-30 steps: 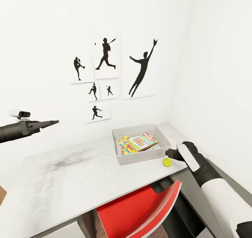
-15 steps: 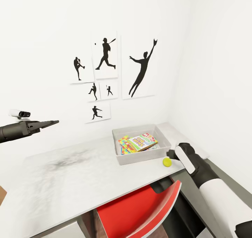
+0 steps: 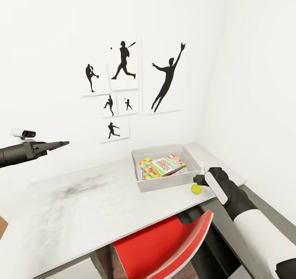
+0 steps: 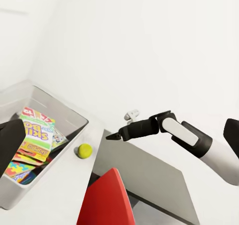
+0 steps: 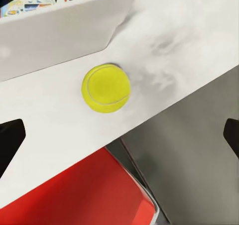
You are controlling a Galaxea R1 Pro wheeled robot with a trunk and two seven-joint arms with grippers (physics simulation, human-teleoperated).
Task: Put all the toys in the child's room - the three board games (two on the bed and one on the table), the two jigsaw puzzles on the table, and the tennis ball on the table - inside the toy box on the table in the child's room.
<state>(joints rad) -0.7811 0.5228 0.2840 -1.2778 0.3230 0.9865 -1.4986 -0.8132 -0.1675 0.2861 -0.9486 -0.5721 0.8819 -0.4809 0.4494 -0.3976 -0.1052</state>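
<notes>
The table (image 3: 82, 205) bears toy box (image 3: 164, 182) and tennis ball (image 3: 196, 189).

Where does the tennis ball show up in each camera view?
Head view: tennis ball on the table edge, just in front of the toy box.
Left wrist view: ball beside the box.
Right wrist view: ball near centre.
Shared landmark: the box's grey wall.

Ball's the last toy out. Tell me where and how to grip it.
Grip the tennis ball across its widest middle, coming down from above with the open right gripper. It is round and sits on the table near the front edge, beside the toy box wall, so a sideways push could roll it off.
</notes>
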